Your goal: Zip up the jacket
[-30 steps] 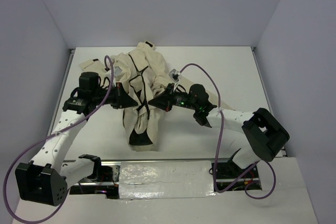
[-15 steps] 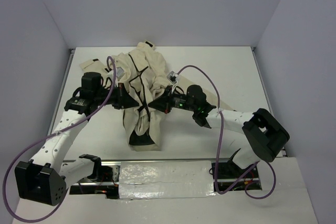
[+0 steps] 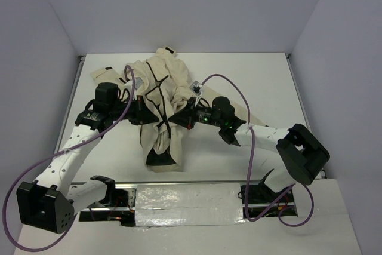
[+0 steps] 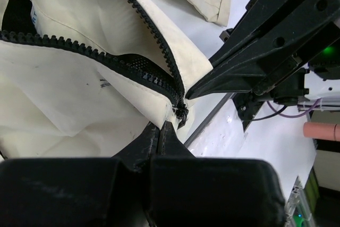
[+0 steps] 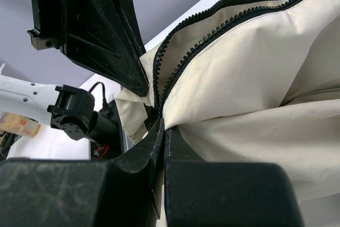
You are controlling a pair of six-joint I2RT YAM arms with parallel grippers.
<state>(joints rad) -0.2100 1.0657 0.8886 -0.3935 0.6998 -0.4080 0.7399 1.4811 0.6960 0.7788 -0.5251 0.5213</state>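
Jacket of cream-beige cloth lies crumpled on the white surface, its dark open zipper running from the slider toward the far side, while the left hand and right hand meet there, each clenched, seemingly on hem cloth.

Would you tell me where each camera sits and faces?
Top external: above, behind the robot, looking down on the cream-beige cloth jacket; both arms show.
Left wrist: looks past the shut left gripper at the dark zipper, right gripper beyond.
Right wrist: past the shut right gripper, left gripper beyond.
Wrist views share the zipper's joined end.
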